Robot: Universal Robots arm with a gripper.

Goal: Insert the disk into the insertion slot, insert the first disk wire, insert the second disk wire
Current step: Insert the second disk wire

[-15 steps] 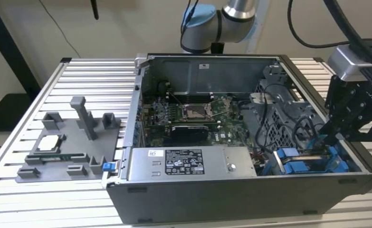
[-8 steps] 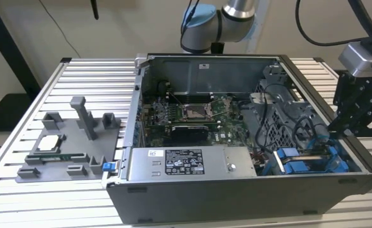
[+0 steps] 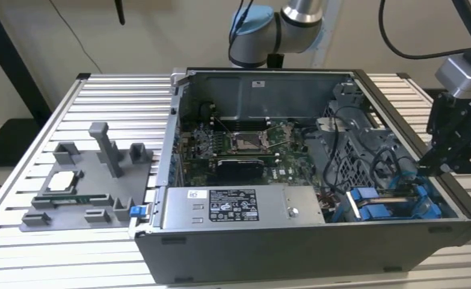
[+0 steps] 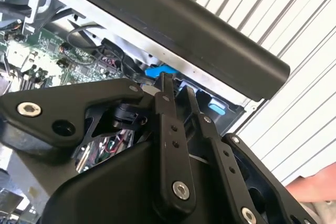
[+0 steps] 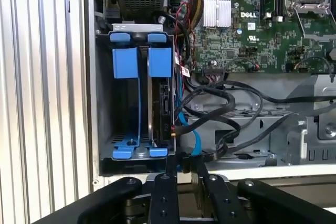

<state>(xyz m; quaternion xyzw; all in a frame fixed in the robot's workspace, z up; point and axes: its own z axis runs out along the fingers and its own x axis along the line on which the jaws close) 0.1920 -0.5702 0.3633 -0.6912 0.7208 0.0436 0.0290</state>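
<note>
Exterior view: the gripper (image 3: 427,167) hung over the case (image 3: 299,253) edge. Second wrist view: whether its jaws gripped anything, we could not tell. First wrist view: the disk (image 5: 160,103) sat in the insertion slot (image 5: 152,27) just ahead of them; we judged the wire steps in hand, the next move needing fine alignment.

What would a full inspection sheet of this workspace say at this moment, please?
Surface: slatted metal table, carrying an open computer case.
Job's things: disk stands in the insertion slot, clipped in its blue carrier.
Clutter: grey fixture with a chip, at the exterior view's left.
Grippers: gripper at the case's rim, close to the disk's end.
Cables: black cables and a blue cable beside the disk.
Surroundings: pale wall; the arm behind the case.
</note>
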